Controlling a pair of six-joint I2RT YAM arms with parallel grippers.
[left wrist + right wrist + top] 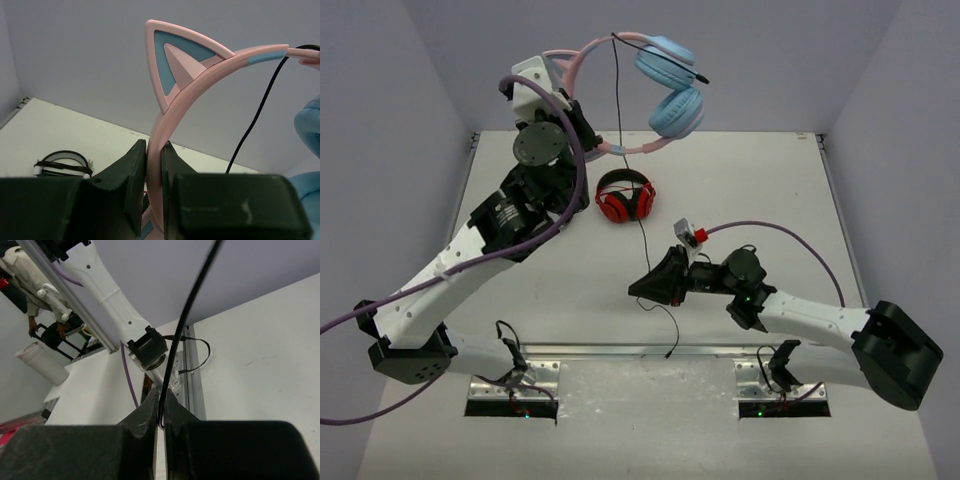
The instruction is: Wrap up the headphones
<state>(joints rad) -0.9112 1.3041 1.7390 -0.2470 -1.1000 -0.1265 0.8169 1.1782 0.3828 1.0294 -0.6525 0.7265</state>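
Note:
The headphones (670, 90) hang in the air over the far side of the table, with a pink headband (200, 65), a cat ear (175, 55) and light blue earcups (307, 120). My left gripper (588, 138) is raised high and shut on the headband, the pink band pinched between its fingers (154, 150). The thin black cable (619, 110) drops from the headphones down to my right gripper (637, 290), well above the table's middle. That gripper (160, 410) is shut on the cable (187, 315). The cable's loose tail (665, 325) trails toward the near edge.
Red-and-black headphones (625, 195) lie on the table under the hanging cable. A black-and-white headset (62, 162) shows on the table in the left wrist view. Grey walls close in the left, right and far sides. A metal rail (650, 352) runs along the near edge.

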